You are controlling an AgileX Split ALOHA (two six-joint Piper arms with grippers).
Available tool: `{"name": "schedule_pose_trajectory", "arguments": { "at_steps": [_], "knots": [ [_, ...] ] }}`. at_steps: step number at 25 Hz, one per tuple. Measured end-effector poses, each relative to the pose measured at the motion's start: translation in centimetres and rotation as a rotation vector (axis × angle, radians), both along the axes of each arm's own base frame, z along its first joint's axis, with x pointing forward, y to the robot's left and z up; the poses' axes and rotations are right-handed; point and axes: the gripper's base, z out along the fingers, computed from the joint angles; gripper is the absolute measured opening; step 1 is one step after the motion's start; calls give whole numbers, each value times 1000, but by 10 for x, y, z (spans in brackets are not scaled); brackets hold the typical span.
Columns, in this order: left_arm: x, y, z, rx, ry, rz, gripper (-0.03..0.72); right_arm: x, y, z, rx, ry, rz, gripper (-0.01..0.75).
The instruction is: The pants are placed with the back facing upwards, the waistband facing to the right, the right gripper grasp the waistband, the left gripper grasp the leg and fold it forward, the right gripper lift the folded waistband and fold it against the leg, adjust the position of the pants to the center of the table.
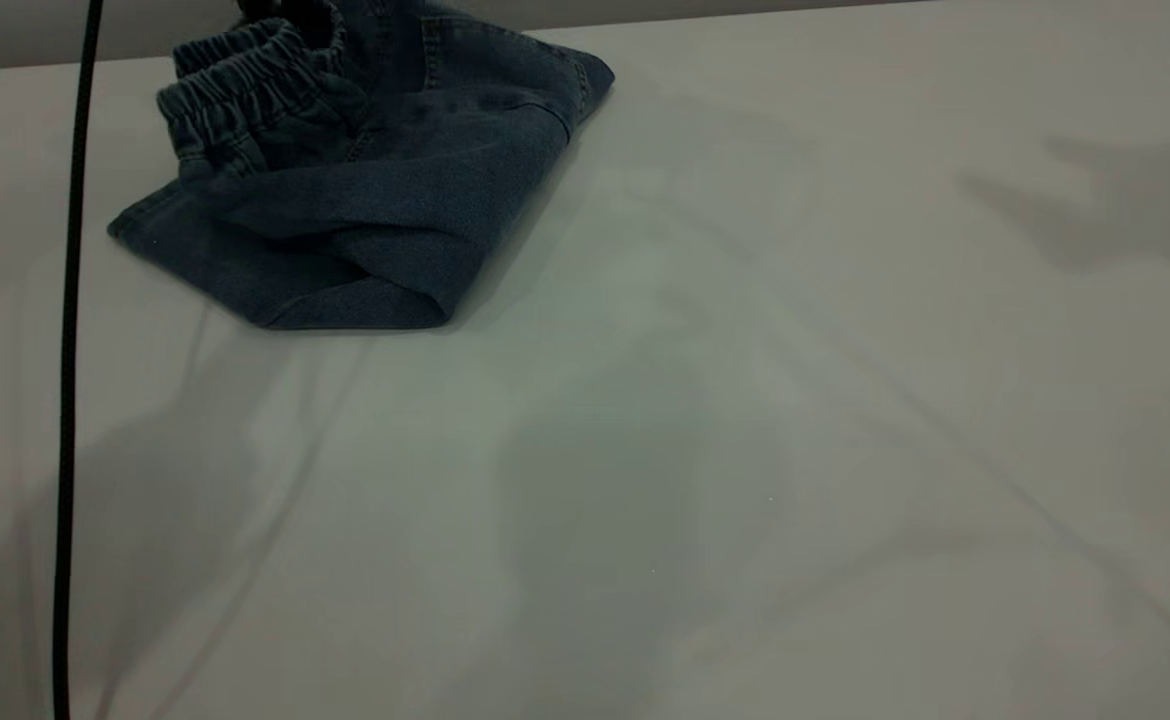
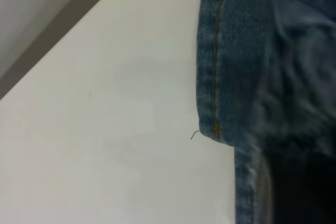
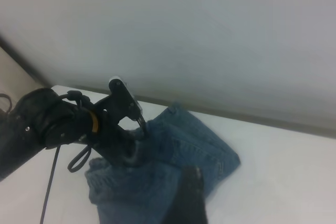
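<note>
Nearest me the white counter (image 1: 705, 480) lies bare, crossed only by soft shadows, with a black cable (image 1: 70, 400) hanging down at its left side. Farther back, toward the far left corner, the pants (image 1: 375, 190) sit folded into a compact bundle, the waistband (image 1: 245, 85) puckered and bunched on top at the left. My left pincer (image 3: 123, 145) is down on the bundle's far side, pressed into the denim; whether its fingers are clamped I cannot tell. My right pincer (image 3: 191, 198) hangs high over the counter, short of the pants, its fingers too dark to read. No containers appear anywhere.
</note>
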Motion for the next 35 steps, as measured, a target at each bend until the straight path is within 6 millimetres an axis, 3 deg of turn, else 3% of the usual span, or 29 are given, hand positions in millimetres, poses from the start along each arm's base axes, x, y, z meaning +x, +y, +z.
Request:
{"name": "schedule_pose_trajectory", "arguments": {
  "at_steps": [5, 7, 11, 18, 21, 25, 32, 35],
  "knots": [
    [0, 1, 0, 13, 3, -16, 369, 0, 0, 0, 0, 0, 0, 584],
    [1, 2, 2, 37, 1, -29, 419, 0, 0, 0, -1, 0, 0, 584],
    [3, -7, 14, 15, -40, -41, 448, 0, 0, 0, -1, 0, 0, 584],
    [-5, -53, 40, -43, -99, -169, 450, 0, 0, 0, -1, 0, 0, 584],
    [-10, -67, 29, -121, -41, -212, 450, 0, 0, 0, -1, 0, 0, 584],
    [-14, -70, 13, -193, 39, -216, 451, 0, 0, 0, -1, 1, 1, 584],
    [-12, -46, -27, -157, 141, -168, 452, -1, 0, 0, -1, 5, 7, 584],
    [-12, -47, -45, -148, 182, -193, 452, -1, 1, 0, 0, 6, 8, 584]
  ]
}}
